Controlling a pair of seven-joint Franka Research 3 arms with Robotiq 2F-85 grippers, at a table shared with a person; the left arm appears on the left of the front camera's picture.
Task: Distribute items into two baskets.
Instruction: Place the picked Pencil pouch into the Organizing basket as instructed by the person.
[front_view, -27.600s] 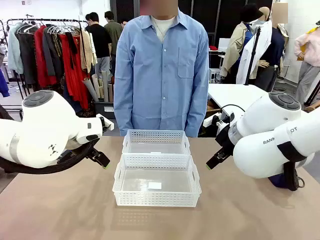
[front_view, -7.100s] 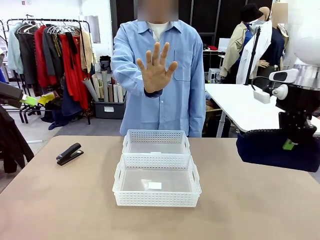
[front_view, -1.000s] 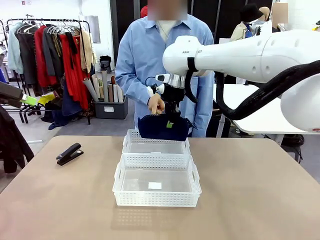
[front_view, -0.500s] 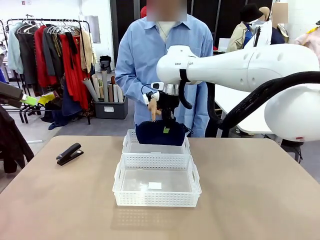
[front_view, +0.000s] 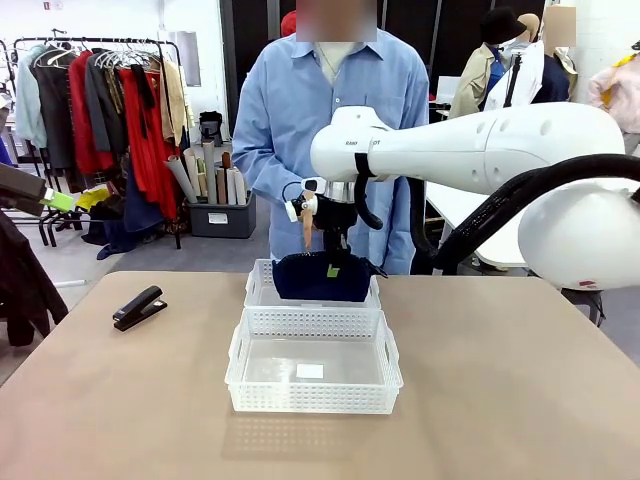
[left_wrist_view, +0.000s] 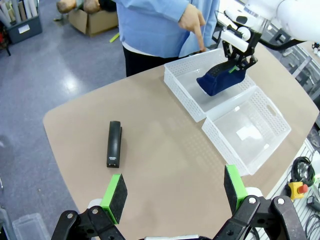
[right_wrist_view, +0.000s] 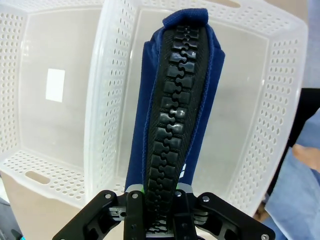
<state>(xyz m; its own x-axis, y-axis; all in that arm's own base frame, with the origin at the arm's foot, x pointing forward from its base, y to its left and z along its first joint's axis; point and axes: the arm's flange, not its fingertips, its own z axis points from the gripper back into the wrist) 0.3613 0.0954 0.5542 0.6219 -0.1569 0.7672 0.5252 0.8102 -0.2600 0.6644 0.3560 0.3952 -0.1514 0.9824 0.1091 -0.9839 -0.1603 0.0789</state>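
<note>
My right gripper (front_view: 335, 243) is shut on the zip edge of the dark navy pouch (front_view: 322, 279), which hangs down into the far basket (front_view: 262, 291). In the right wrist view the pouch (right_wrist_view: 170, 115) runs from the gripper (right_wrist_view: 160, 196) down over that basket (right_wrist_view: 280, 100). The near basket (front_view: 313, 400) with its white label holds nothing. The black stapler (front_view: 138, 307) lies on the table at the left. My left gripper (left_wrist_view: 175, 187) is open, high above the table's left end, with the stapler (left_wrist_view: 114, 144) below it.
A person in a blue shirt stands at the far side, one hand (front_view: 305, 222) pointing down by the pouch. The near basket (left_wrist_view: 250, 125) and far basket (left_wrist_view: 176, 85) touch along their long sides. Bare table lies to both sides.
My right gripper has lowered the pouch from above the far basket down into it. The left arm has risen and moved aside, and the stapler has stayed put.
</note>
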